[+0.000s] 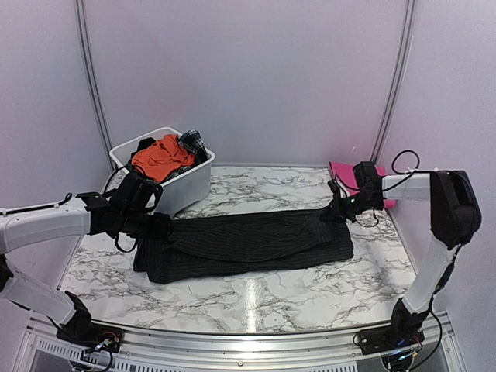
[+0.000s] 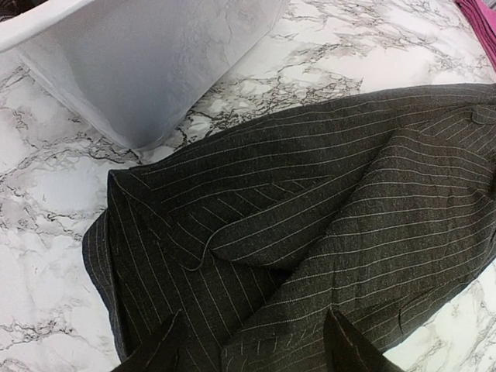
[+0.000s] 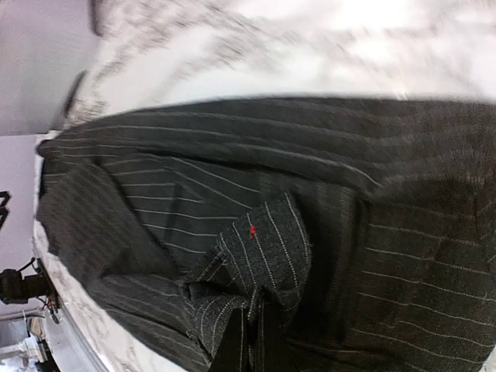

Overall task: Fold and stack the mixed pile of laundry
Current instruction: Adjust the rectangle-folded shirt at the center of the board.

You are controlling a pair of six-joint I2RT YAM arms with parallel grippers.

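Pinching the black pinstriped shirt (image 1: 248, 242) at its right end, the right gripper (image 1: 339, 209) holds that edge slightly raised, likely to start a fold. The shirt lies spread across the table (image 1: 256, 302). The left gripper (image 1: 159, 226) hovers over the left end, fingers apart and seemingly gripping nothing.

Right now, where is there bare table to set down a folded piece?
Free: the front strip between pinstriped shirt and near edge; the back middle between white tub and pink cloth. Crowded: both shirt ends.
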